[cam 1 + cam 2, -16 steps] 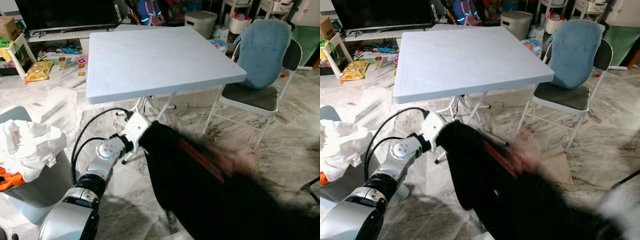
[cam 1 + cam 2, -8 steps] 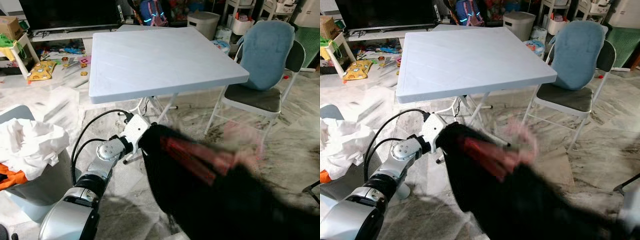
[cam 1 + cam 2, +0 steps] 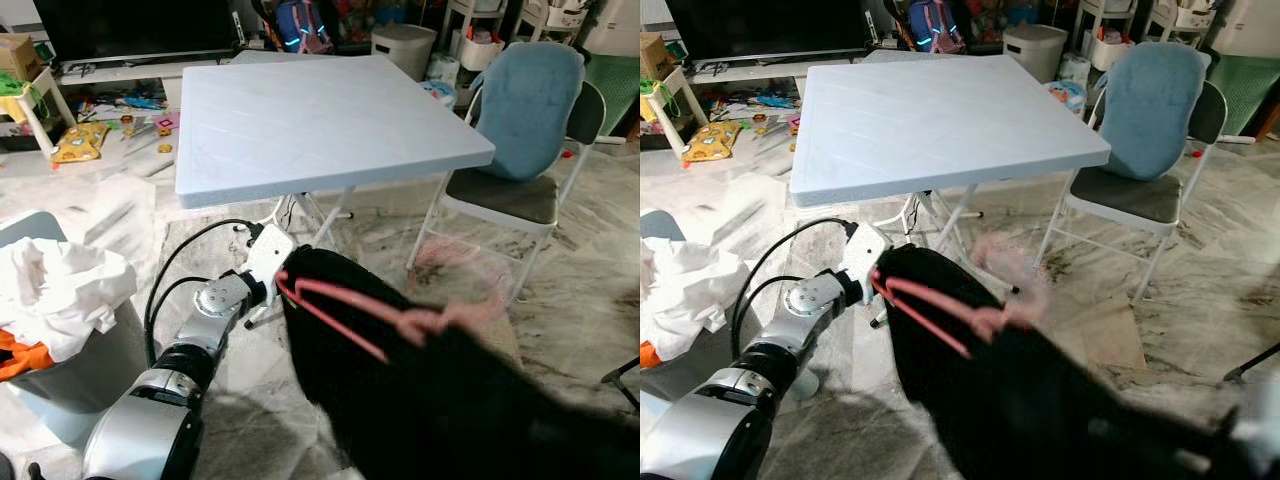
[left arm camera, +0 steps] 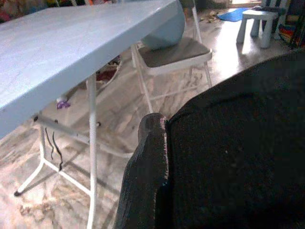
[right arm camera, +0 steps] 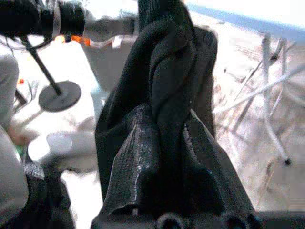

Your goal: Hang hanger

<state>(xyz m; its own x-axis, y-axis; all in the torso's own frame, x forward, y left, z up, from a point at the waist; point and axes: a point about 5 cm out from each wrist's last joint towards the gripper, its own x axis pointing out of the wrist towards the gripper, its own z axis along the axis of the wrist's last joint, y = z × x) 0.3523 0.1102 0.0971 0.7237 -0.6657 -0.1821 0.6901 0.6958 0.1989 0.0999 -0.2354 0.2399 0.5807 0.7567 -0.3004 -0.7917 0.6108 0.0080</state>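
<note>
Holding a black garment (image 3: 400,380) with a pink hanger (image 3: 340,315) only partly inside it, both grippers are at work below the tabletop (image 3: 320,110). Left gripper (image 4: 152,157): fingers closed on cloth at the garment's far corner. Right gripper (image 5: 167,157): fingers pinched on a bunched fold. Judgement: cloth soft and limp, will sag; hanger stiff and light, so best taken at its neck. Hook end blurred; right arm buried under fabric; no rail visible.
</note>
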